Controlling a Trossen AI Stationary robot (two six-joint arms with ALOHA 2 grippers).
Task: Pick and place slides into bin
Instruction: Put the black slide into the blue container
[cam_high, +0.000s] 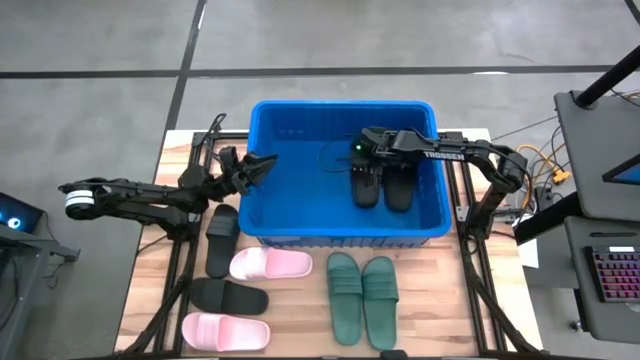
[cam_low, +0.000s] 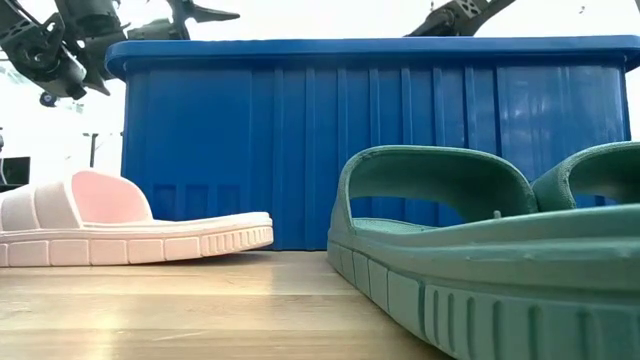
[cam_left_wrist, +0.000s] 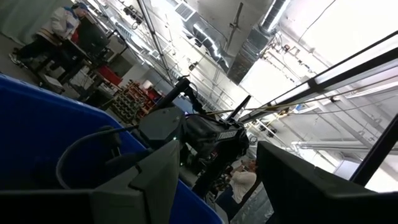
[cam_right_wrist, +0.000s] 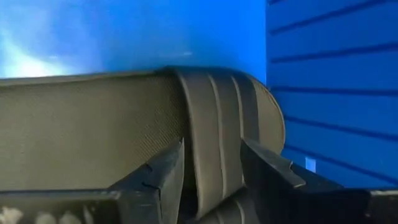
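Blue bin at table's far middle, holding two black slides side by side, long axes running near-to-far; six remaining slides on table in front. Right gripper inside bin over that pair, fingers parted astride one strap, closing on it: adjusting step. Next: grip the strap, adjust the slide; left gripper spread, empty, at bin's left rim.

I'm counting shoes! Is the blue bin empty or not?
Not empty. The bin holds two black slides side by side, under the right gripper. Six slides lie outside.
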